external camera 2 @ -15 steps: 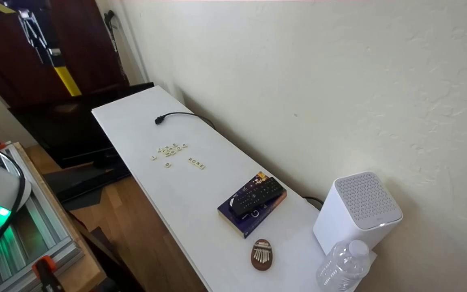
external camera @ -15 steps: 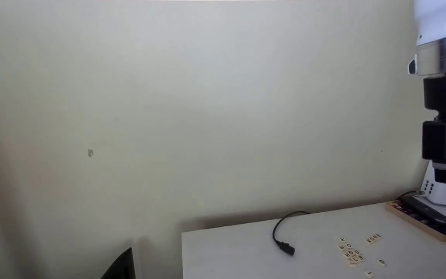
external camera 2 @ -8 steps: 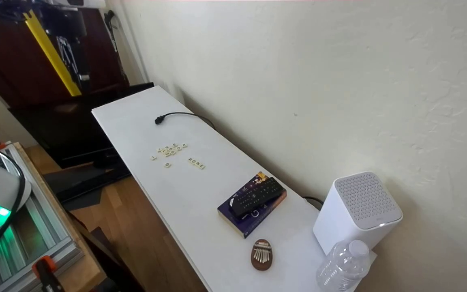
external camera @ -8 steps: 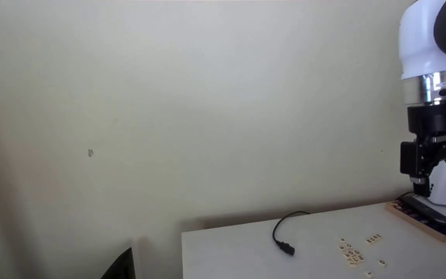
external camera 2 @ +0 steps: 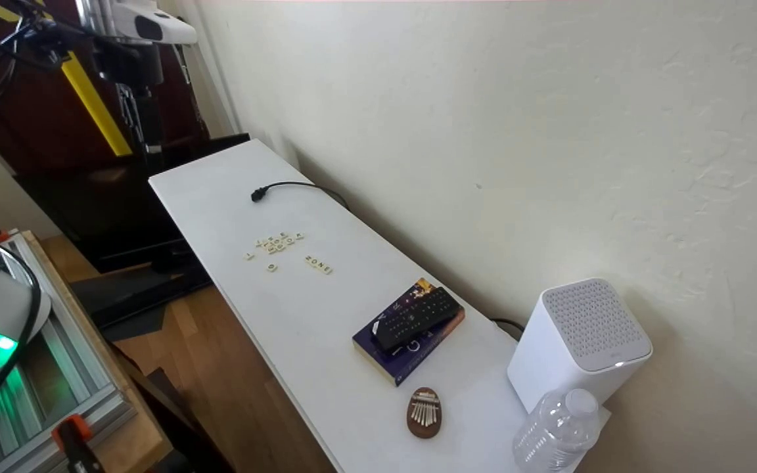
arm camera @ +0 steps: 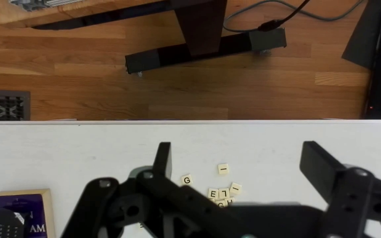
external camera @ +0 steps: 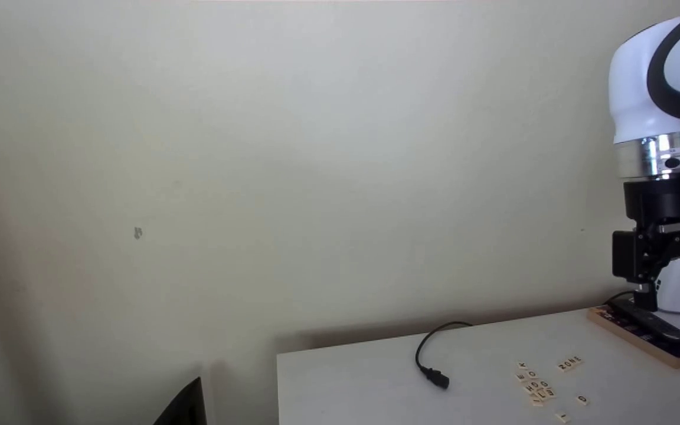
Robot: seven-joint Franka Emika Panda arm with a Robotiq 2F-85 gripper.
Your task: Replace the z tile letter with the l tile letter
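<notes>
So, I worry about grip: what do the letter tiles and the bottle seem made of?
Letter tiles: plastic or coated wood, can't tell which; smooth, cream, evenly coloured faces. Bottle: likely clear plastic, glossy, going by its transparent, ridged walls and highlights.

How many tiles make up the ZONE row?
4, all visible in both exterior views: Z tile at the end nearer the tile cluster, then O tile, N tile, E tile at the end nearer the book. In the wrist view the gripper probably hides most of them.
</notes>
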